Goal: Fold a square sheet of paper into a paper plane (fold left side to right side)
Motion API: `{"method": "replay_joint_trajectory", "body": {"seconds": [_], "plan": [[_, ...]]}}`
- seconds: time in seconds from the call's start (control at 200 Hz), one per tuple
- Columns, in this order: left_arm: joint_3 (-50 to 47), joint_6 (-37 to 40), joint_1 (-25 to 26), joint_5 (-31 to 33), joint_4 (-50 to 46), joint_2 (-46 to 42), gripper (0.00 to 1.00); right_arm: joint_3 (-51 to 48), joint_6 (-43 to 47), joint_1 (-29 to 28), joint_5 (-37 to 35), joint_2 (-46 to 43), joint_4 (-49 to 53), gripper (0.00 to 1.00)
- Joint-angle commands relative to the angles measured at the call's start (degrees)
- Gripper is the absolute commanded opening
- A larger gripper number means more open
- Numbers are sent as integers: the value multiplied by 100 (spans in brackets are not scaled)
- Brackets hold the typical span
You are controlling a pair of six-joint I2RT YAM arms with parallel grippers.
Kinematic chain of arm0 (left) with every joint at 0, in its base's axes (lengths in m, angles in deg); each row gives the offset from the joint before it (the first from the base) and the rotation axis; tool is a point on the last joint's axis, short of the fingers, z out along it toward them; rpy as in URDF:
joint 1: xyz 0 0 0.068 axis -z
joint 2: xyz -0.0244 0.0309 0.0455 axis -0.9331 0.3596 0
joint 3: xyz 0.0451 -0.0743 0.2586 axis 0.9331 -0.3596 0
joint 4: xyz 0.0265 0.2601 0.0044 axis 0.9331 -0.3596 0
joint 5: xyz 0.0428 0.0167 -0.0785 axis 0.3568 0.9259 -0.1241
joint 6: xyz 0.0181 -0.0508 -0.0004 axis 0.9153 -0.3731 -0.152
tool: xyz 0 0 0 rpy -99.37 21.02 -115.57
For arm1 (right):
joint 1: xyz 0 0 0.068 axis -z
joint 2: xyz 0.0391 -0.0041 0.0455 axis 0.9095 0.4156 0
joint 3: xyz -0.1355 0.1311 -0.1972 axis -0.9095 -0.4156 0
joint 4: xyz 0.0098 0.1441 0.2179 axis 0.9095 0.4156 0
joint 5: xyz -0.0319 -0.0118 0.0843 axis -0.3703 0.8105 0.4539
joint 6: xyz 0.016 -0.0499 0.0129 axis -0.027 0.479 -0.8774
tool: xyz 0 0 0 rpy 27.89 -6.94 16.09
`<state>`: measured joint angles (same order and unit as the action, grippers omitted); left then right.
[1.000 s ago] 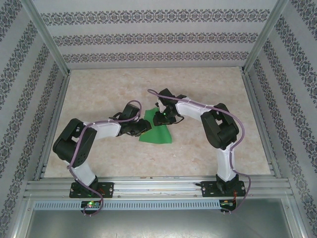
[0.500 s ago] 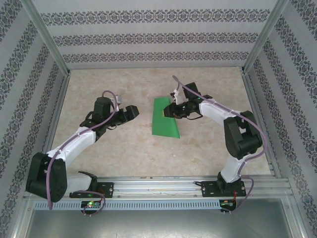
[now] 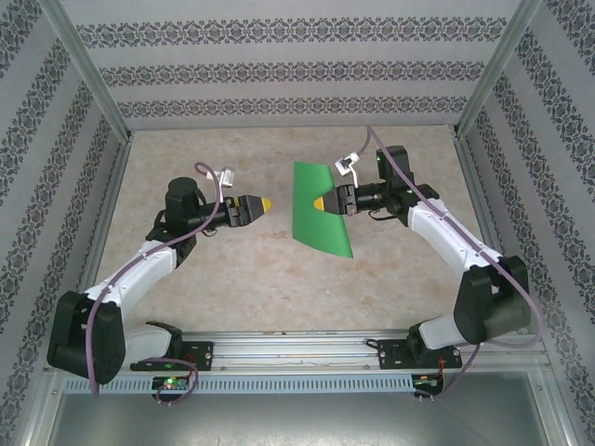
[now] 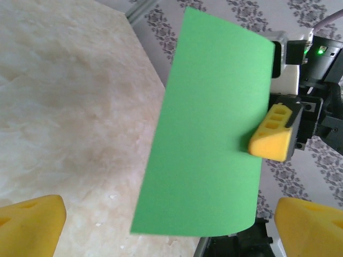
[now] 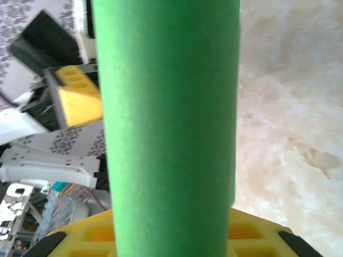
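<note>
**Above the worktop: one pincer wide, one pincer biting**

Over on the left side, the left arm reaches out high above the marbled surface, and the left pincer is spread wide and carrying nothing. From its own wrist camera the two yellow pads sit far apart at the bottom corners, with open air between them. It points towards the middle, well apart from the paper.

Centre stage now: the green sheet is up off the worktop and standing on edge. It reads as a tall rectangle, longer than it is wide, with a slight bow near its top corner. Its lower edge hangs free, with marble and the patterned wall behind it in the left wrist view.

On to the right: the right pincer is pinching the green sheet at its right-hand edge, about halfway up. One yellow finger lies flat on the near face. The right wrist camera looks straight along the sheet as it rises from between its own yellow fingers. Behind it, the right arm stretches back to its base at the near edge.
</note>
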<state>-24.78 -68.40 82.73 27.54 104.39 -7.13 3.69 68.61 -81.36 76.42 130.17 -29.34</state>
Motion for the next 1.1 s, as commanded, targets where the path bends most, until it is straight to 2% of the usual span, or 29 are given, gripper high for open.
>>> {"method": "replay_joint_trajectory", "body": {"seconds": [0.0, 0.26, 0.365, 0.46, 0.625, 0.694, 0.814, 0.964, 1.099], "plan": [[284, -2, 192, -535, 611, 149, 100, -87, -176, -90, 586, -333, -393, 30], [544, 35, 615, -770, 878, 439, 100, 41, -335, -348, 546, -417, -499, 30], [633, 73, 735, -814, 857, 532, 96, 113, -348, -419, 518, -305, -511, 30], [711, 123, 792, -883, 770, 609, 82, 149, -337, -439, 411, -223, -490, 30], [747, 398, 794, -669, 302, 560, 41, 122, -242, -368, 201, -99, -325, 31], [782, 519, 792, -554, -11, 545, 26, 101, -194, -339, 81, -71, -253, 32], [777, 630, 794, -349, -374, 571, 15, 86, -119, -289, -97, -30, -144, 37], [698, 617, 787, -2, -710, 641, 7, 72, 27, -223, -511, -2, 130, 52], [600, 444, 784, 331, -949, 831, 1, 39, 20, -51, -1306, 41, 449, 65]]}}
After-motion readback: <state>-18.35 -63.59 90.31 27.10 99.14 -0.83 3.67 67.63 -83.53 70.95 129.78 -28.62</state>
